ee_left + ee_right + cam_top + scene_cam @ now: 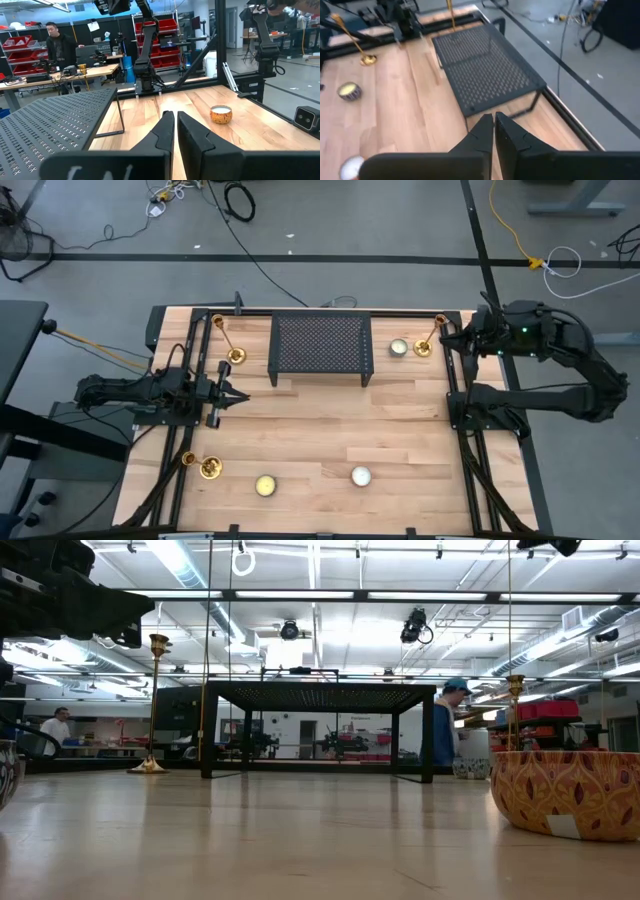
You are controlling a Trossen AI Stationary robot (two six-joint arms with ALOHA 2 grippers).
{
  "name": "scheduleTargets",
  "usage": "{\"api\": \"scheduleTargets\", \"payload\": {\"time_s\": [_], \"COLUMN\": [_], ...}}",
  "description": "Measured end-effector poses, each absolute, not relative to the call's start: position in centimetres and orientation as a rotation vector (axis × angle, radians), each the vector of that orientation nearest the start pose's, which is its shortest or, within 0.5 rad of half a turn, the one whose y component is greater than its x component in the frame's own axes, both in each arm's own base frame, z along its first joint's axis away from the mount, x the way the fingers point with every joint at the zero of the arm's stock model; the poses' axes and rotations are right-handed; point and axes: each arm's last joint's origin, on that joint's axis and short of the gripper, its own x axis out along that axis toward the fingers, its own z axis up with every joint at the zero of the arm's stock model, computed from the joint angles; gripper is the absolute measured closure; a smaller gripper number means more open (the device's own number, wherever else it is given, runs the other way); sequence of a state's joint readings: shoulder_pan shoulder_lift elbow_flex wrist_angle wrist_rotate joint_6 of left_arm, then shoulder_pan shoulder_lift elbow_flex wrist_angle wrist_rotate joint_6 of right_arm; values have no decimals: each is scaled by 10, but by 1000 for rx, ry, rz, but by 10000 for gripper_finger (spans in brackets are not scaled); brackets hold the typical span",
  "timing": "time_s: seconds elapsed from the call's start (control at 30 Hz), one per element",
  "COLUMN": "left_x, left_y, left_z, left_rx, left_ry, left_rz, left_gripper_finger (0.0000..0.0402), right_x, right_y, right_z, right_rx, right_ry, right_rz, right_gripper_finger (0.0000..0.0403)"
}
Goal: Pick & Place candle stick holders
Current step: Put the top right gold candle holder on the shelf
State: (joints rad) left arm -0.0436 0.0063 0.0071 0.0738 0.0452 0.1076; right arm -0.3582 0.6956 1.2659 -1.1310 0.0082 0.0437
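Note:
Three gold candlesticks stand upright on their round bases on the wooden table. One is at the far left beside the black mesh rack, one at the far right, one at the near left. My left gripper is shut and empty, above the table's left part, between the two left candlesticks; its shut fingers point across the table. My right gripper is shut and empty at the far right, close to the right candlestick; it points over the rack.
Three small candle bowls stand on the table: one by the right candlestick, a yellow one and a white one near the front edge. Black frame rails run along both sides. People show in the room behind.

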Motion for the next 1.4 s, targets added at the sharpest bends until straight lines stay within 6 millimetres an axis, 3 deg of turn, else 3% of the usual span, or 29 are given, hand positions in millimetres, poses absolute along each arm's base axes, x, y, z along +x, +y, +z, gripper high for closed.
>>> {"api": "scheduleTargets", "payload": {"time_s": [0.8,1.4], "left_x": [97,97], "left_y": [-6,-6], "left_z": [173,173], "left_rx": [108,108], "left_ry": [-79,-79], "left_rz": [-85,-85], "left_gripper_finger": [376,376], "right_x": [32,19], "right_y": [-26,-23], "right_z": [388,371], "right_rx": [317,376], "right_ry": [691,827], "right_rz": [-688,-814], "right_gripper_finger": [382,382]}}
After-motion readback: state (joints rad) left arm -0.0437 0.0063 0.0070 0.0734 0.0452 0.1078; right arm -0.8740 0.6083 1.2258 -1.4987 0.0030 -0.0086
